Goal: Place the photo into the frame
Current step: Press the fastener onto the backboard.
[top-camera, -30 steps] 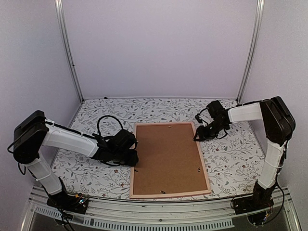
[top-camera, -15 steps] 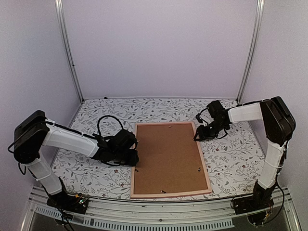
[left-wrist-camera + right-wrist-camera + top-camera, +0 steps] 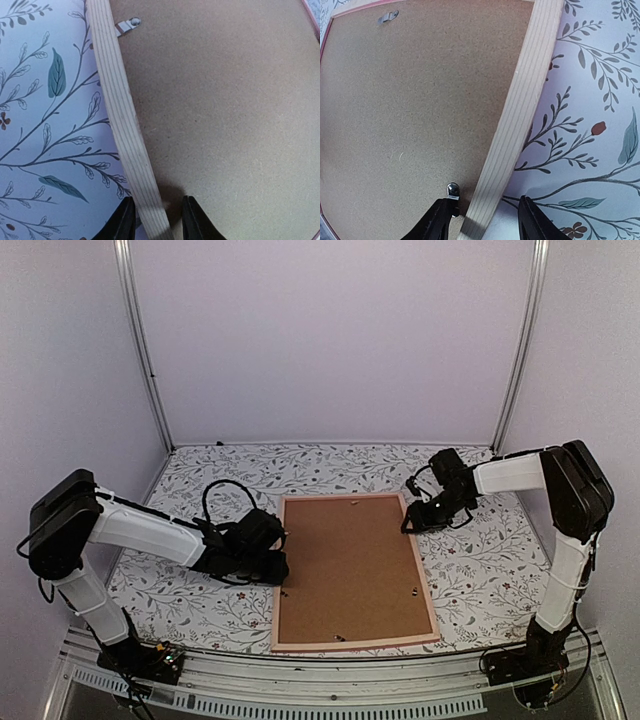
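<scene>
The frame (image 3: pixel 120 115) has its left rail between the fingers of the left gripper (image 3: pixel 155 220), which is partly open with both fingers very near the wood, so I cannot tell if it really grips. The right gripper (image 3: pixel 487 220) stands open astride the right rail near the far corner, with a clear gap on its outer side and its inner finger just beside a small metal clip (image 3: pixel 452 189). Around them the frame lies back side up in the middle of the flowered table (image 3: pixel 200 480), with the brown backing (image 3: pixel 350 565) inside it.
</scene>
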Available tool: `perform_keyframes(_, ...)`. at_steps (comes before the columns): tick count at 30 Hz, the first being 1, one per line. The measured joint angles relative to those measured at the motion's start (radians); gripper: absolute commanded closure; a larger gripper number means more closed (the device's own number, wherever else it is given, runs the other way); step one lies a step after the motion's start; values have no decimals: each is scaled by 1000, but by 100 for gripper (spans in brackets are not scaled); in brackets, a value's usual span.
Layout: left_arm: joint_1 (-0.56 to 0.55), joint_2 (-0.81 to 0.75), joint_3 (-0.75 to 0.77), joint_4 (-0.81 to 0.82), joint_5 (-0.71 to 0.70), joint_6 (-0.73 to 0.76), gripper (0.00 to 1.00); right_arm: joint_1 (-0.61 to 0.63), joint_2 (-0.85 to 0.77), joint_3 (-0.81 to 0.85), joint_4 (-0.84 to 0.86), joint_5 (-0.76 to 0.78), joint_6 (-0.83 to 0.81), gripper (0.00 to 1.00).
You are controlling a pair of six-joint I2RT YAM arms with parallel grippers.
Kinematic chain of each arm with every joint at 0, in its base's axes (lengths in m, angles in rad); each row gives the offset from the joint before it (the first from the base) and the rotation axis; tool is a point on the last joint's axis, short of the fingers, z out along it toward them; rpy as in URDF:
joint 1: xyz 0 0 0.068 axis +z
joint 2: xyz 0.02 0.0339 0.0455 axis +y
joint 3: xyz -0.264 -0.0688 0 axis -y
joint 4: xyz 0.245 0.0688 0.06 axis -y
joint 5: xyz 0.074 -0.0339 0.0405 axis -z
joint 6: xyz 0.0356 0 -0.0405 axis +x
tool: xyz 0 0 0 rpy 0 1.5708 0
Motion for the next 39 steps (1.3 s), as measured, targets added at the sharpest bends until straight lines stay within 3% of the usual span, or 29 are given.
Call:
perform_keyframes(11,0,0,0,0,0,0,66,7,0,14,-20,23,1,69)
perform_keyframes(21,0,0,0,0,0,0,66,7,0,33,-40,30,3,70)
perform_keyframes(26,0,0,0,0,0,0,66,6,0,53,-50,29,2,67)
perform_keyframes(33,0,0,0,0,0,1,66,6,0,58,-59,6,-2,51)
perform_keyframes(39,0,0,0,0,0,1,66,7,0,58,-63,0,-13,49)
